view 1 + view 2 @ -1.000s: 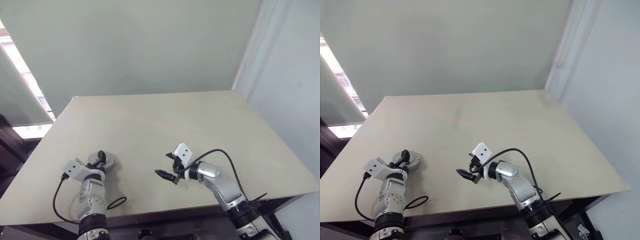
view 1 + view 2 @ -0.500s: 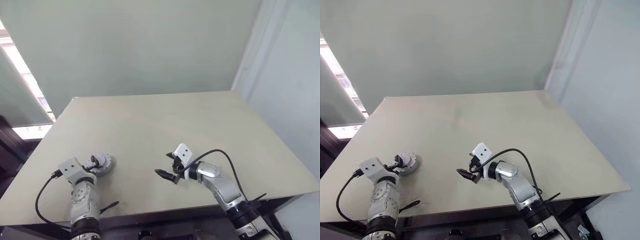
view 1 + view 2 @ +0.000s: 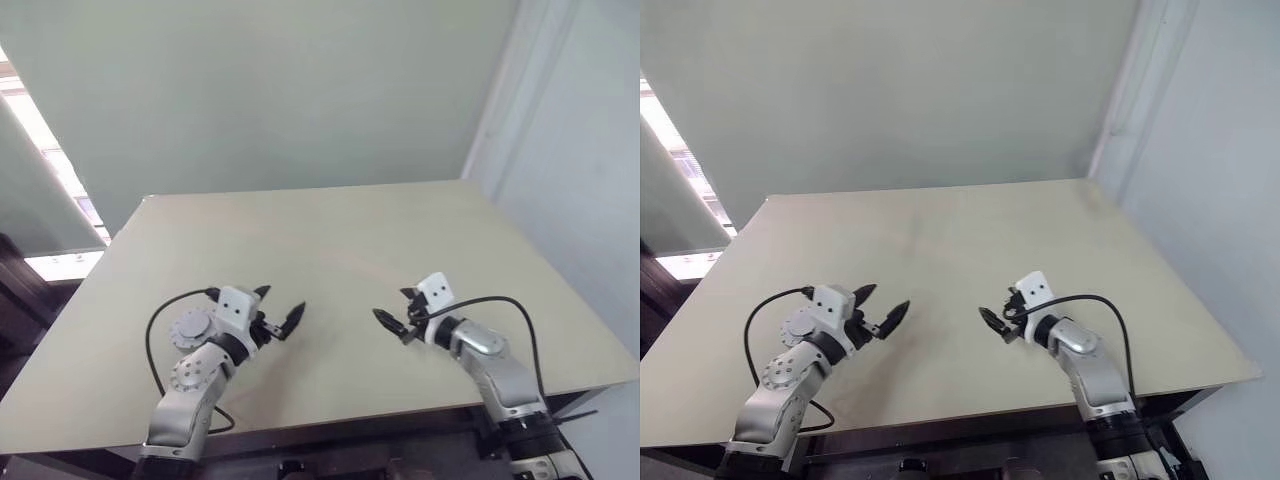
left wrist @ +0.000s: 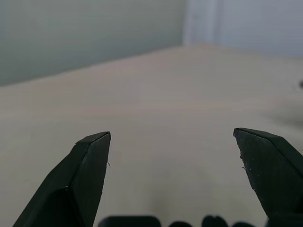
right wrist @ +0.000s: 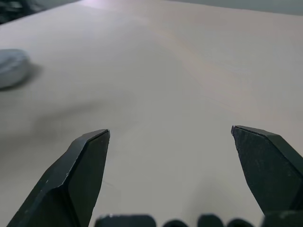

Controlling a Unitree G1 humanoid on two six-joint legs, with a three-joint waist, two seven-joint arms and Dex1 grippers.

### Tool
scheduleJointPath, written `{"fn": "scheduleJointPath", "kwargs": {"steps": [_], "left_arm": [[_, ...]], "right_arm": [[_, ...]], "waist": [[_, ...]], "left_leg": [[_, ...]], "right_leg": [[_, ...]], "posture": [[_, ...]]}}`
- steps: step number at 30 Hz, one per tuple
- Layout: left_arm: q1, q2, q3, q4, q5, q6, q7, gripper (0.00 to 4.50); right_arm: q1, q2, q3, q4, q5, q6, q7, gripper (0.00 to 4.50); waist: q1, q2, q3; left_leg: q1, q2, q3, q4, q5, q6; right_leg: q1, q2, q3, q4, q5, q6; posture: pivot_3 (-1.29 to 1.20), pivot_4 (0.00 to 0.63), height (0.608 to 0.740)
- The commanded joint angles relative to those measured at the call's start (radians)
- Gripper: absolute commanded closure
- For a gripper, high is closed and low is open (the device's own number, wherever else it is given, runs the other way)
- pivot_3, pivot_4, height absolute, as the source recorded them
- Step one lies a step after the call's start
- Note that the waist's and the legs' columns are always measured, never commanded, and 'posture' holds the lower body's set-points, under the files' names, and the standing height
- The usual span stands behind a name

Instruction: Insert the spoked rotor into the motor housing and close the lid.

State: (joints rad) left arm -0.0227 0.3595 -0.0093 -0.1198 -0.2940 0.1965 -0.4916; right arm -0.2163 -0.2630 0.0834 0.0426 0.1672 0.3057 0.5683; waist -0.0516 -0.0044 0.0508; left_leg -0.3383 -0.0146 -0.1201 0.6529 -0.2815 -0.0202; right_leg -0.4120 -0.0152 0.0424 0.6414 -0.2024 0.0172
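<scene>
**Both tools empty, one grey disc on the desk.** The robot's left tool [image 3: 280, 302] and right tool [image 3: 392, 305] hang just above the pale desk [image 3: 330, 230], tips turned toward each other across a bare stretch of board. Each has its two black fingers spread wide with nothing between them.

The only part on view is a small round grey disc, which looks like the lid [image 3: 190, 327]. It lies flat on the desk behind the left tool, beside that arm's wrist and on the side away from the right tool. From the right tool's own camera it shows as a pale round shape [image 5: 10, 66], well off to one side of the open fingers and far beyond their reach.

From where I stand, the disc seems thick enough to be the lid resting on the motor housing. Whether the spoked rotor sits beneath it cannot be told at this range.

The wide, empty fingers and the tools' place clear of the disc suggest arms that are free rather than in the middle of a grasp. If so, the assembly is probably close to done or already done. If the lid needs another press or a check, the left tool is the nearer one, but it points away from the disc and would have to swing round to reach it. A black cable [image 3: 155, 320] loops off the left wrist close to the disc and could brush it on such a turn.
</scene>
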Motion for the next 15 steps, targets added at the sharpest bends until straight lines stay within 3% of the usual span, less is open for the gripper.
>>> {"fn": "scheduleJointPath", "kwargs": {"steps": [1,15], "left_arm": [[-0.013,0.021,-0.007,-0.027,0.011,0.014,-0.028,0.04],[-0.019,0.028,0.011,0.007,0.006,0.009,-0.074,0.04]], "right_arm": [[0.034,-0.022,-0.049,-0.092,0.033,-0.02,-0.001,0.0],[0.105,-0.044,-0.076,-0.152,0.03,-0.027,-0.022,0.0]], "waist": [[-0.001,0.0,0.0],[0.002,0.001,0.001]], "left_leg": [[0.0,0.0,0.0,0.0,0.0,0.0],[0.0,0.001,0.001,0.001,0.0,0.0]], "right_leg": [[0.0,0.0,0.0,0.0,0.0,0.0],[0.0,0.0,0.0,0.0,-0.001,-0.001]], "posture": [[0.0,0.0,0.74],[0.0,0.0,0.74]]}}
